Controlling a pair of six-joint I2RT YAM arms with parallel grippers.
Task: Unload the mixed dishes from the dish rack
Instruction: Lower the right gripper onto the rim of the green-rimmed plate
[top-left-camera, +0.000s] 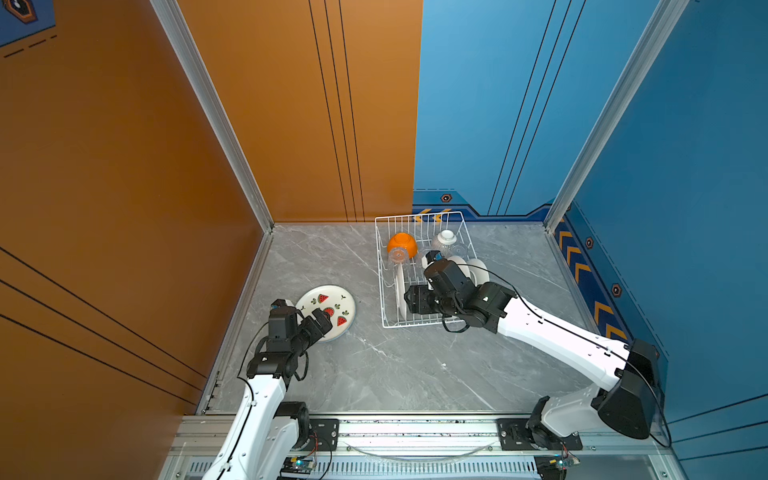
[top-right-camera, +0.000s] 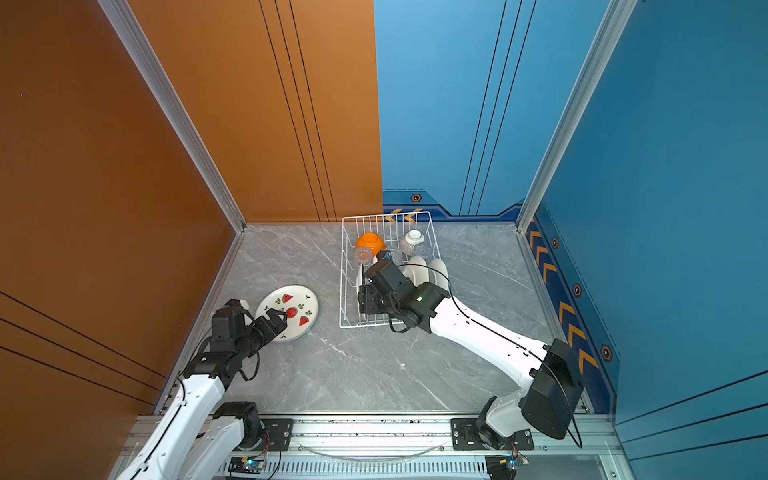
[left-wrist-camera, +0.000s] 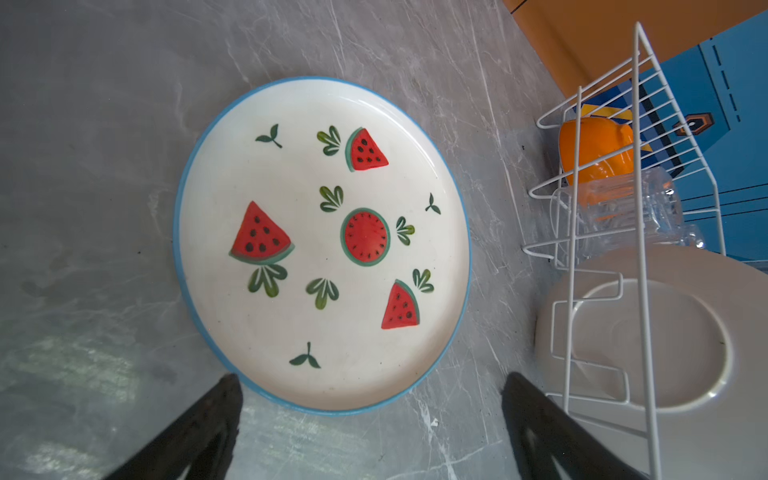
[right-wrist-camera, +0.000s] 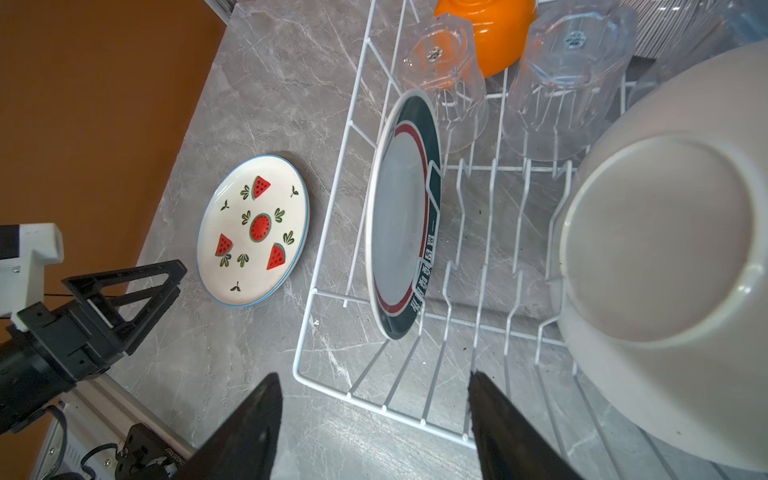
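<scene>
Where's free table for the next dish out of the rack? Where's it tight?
Free: the wide stretch of table between the watermelon plate, the near side of the dish rack and the front rail; also the corner behind the plate, and the strip right of the rack. Crowded: inside the rack, where the teal-rimmed plate, glasses and bowls sit close by the right gripper.

Both top views look steeply down from high above the front edge onto the whole worktop (top-left-camera: 395, 365) and nearly coincide. The left wrist view faces down, close over the watermelon plate (left-wrist-camera: 322, 245); the right wrist view looks closely into the dish rack (right-wrist-camera: 384, 409) and shares that plate.
</scene>
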